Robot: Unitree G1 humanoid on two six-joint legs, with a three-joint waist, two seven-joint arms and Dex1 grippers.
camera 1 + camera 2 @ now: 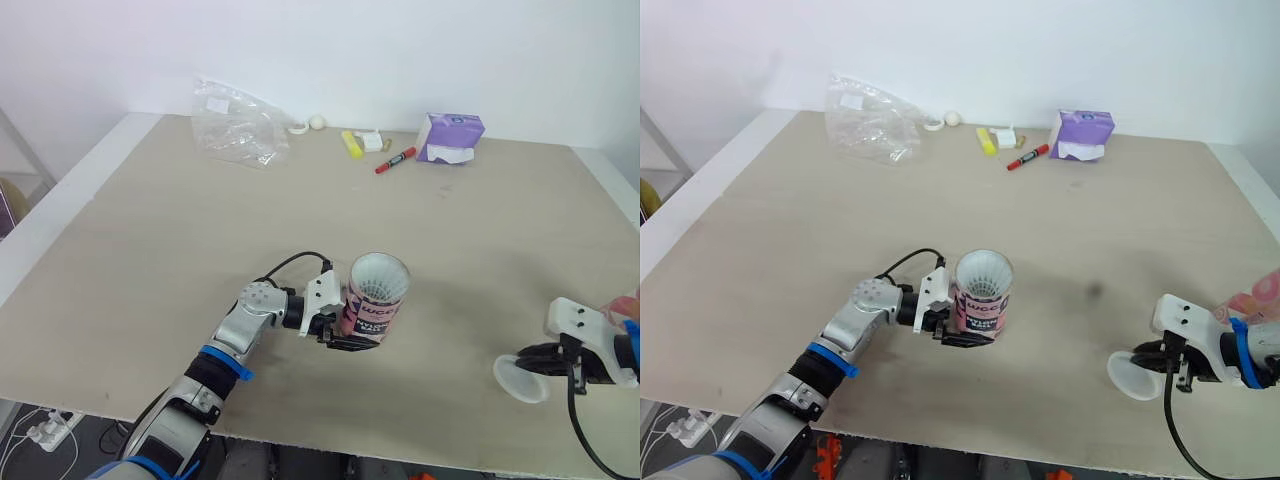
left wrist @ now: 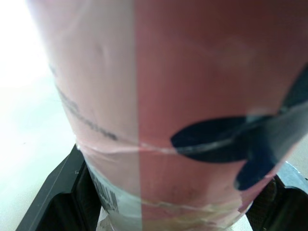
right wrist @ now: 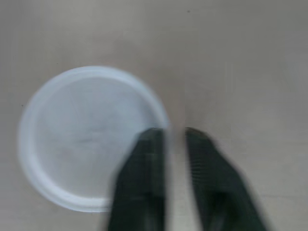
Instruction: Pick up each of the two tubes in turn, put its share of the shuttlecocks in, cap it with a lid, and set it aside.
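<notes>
I'm holding the pink cardboard tube (image 1: 375,300) upright in the left gripper (image 1: 348,340). Its fingers are clamping either side of the tube's lower part, with the mouth facing up. It's looking light and a bit crushable to me, thin card, so I'm guessing low on the wall is the sane place to squeeze, not up by the open rim.

A white nylon shuttlecock is sitting inside near the top. I can't tell how many are stacked below.

The right gripper (image 3: 174,137) is closing on the rim of the round white translucent plastic lid (image 3: 82,139), one finger inside the rim and one outside, well apart from the tube. I'm reckoning it's thin, slippery plastic, so an edge pinch could slip.

I can't make out whether the lid is resting on the table (image 1: 200,250) or tipping up off it. The tube's base is hiding behind the left gripper's fingers.
</notes>
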